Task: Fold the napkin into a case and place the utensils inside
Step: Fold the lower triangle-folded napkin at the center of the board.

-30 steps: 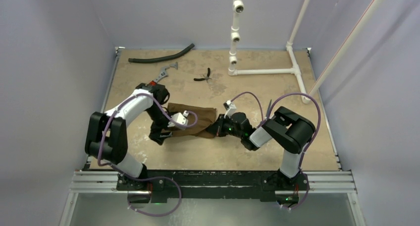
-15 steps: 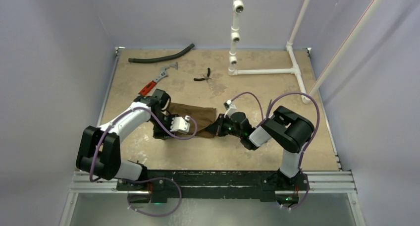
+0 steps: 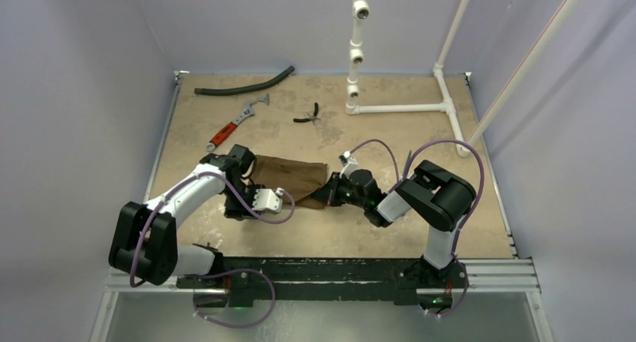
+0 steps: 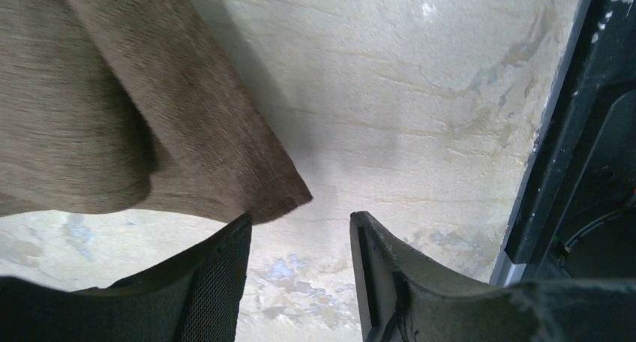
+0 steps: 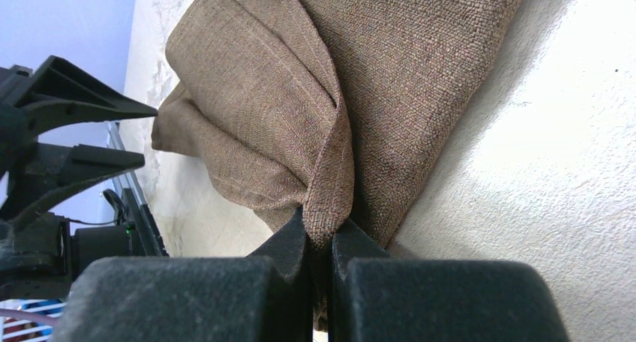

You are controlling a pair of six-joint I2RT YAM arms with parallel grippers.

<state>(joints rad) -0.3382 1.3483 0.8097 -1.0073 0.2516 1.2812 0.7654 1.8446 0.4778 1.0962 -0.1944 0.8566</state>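
- Top external view, far left: one black rubber hose [image 3: 244,83], gently curved, lies along the far edge of the tan, mottled table [image 3: 450,222]. One wrench [image 3: 235,122] with a red handle and a grey head lies near it.
- The left gripper [image 3: 241,207] sits low by the napkin's left end. In the left wrist view its two black fingers stand partly apart with only bare table between them, and a corner of the cloth ends just beside one fingertip.
- One napkin [image 3: 294,177], a dark-brown woven cloth, lies folded into a rumpled band at mid-table, between the two grippers.
- One small pair of black pliers [image 3: 307,116] lies behind the napkin, apart from it.
- The right gripper [image 5: 321,233] is clamped tight on a doubled fold at the napkin's right end.
- One white plastic pipe frame [image 3: 405,108] stands at the far right.
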